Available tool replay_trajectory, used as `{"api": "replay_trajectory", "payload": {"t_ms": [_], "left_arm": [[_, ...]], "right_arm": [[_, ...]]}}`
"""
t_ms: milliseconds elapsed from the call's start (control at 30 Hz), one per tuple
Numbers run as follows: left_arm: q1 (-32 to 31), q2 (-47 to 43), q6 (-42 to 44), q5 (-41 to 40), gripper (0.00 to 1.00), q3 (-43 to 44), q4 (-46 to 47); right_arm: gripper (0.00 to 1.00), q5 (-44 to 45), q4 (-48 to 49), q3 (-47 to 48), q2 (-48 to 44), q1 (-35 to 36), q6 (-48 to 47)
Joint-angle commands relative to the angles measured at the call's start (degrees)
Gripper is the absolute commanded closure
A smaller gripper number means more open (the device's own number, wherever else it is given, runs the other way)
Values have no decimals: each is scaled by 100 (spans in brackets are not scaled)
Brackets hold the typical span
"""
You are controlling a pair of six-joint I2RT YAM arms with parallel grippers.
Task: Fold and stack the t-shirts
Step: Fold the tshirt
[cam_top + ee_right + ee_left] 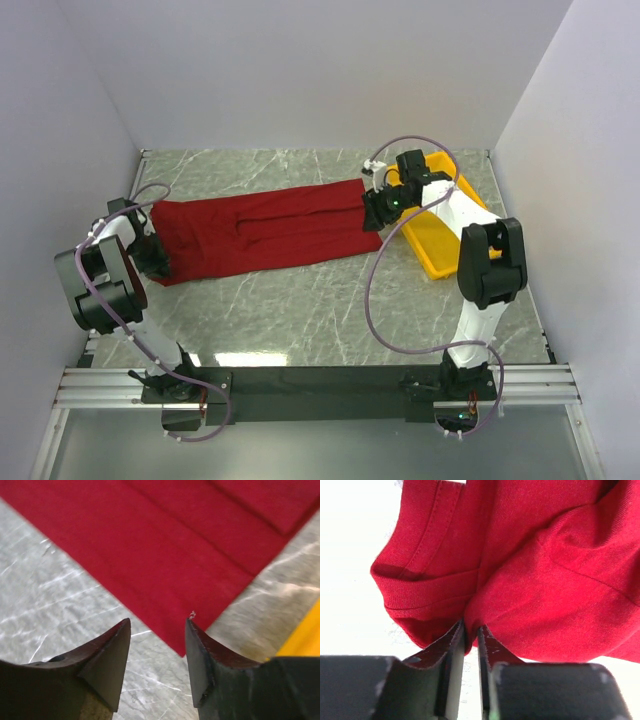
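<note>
One dark red t-shirt [260,232] lies on the marble table as a long strip folded lengthwise, running from left to right. My left gripper [158,258] is at its left end. In the left wrist view the left gripper [471,630] is shut on a bunched fold of the t-shirt [545,580] beside a hemmed sleeve. My right gripper [372,212] is at the strip's right end. In the right wrist view the right gripper [158,622] is open, its fingers either side of the near corner of the t-shirt [165,555], with nothing between them.
A yellow tray [432,243] sits at the right, just beyond the shirt's right end and partly under the right arm; its edge [305,640] shows in the right wrist view. White walls enclose the table on three sides. The arm bases stand at the near edge.
</note>
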Motion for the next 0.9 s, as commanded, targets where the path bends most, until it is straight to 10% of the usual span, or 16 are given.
{"api": "replay_trajectory", "payload": {"t_ms": [0,867], "left_arm": [[-30,-100,42,-24,80,238,13],[-22,-417,-29,204,99,238,-101]], "right_arm": [[46,511,-86,378,156,-45,454],[49,1462,-340,-35,499,87,1149]]}}
